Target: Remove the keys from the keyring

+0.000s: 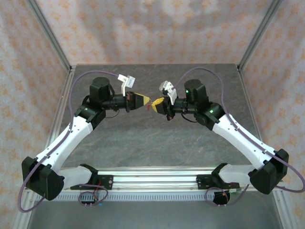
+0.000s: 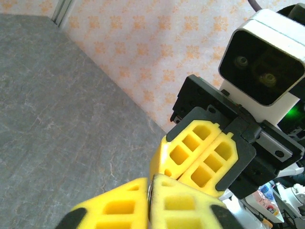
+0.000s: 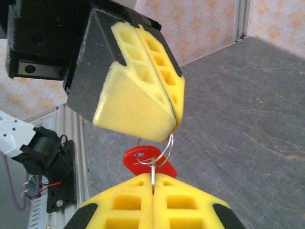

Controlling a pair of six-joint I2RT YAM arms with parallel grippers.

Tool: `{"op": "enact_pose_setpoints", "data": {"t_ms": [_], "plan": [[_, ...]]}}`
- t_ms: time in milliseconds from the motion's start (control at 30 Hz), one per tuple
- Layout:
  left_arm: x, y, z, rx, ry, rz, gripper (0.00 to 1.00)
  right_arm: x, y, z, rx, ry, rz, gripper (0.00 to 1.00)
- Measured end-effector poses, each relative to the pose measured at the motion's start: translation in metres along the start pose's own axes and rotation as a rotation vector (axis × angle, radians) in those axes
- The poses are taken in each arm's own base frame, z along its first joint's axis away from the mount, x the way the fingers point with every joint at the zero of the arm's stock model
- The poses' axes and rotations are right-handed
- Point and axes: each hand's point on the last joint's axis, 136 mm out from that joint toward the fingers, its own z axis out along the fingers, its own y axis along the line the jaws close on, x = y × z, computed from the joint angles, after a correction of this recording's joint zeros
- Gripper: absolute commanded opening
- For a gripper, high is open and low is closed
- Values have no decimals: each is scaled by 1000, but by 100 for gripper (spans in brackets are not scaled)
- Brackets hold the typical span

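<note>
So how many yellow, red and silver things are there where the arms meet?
Yellow: 2, the left gripper and the right gripper.
Red: 1, the tag.
Silver: 2, the wire ring and the key.
Total: 5.

Left hand (image 1: 146,101) and right hand (image 1: 155,103) meet tip-to-tip above table (image 1: 143,138).
</note>
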Motion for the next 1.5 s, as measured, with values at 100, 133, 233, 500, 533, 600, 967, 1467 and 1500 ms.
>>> {"op": "enact_pose_setpoints", "data": {"t_ms": [100,133,233,500,533,600,967,1467,1500], "plan": [[-5,7,-5,-27,-26,-1,29,3,-1,-1,4,12,12,0],[-6,9,-7,-36,-33,-4,29,4,-1,-1,6,17,17,0],[-9,11,-12,-49,-49,-1,32,6,-4,-4,12,34,33,0],[-7,6,-15,-34,-35,18,41,0,-3,-7,-34,90,47,0],[-6,4,-15,-30,-28,21,42,-1,-3,-5,-46,102,51,0],[-6,2,-15,-22,-12,26,44,0,-2,-2,-73,126,67,0],[13,-4,-7,-15,99,60,49,15,7,3,-173,220,132,0],[28,1,-2,-21,165,59,30,17,12,5,-220,241,150,0],[28,0,-2,-18,166,62,28,17,12,5,-220,241,151,0]]}}
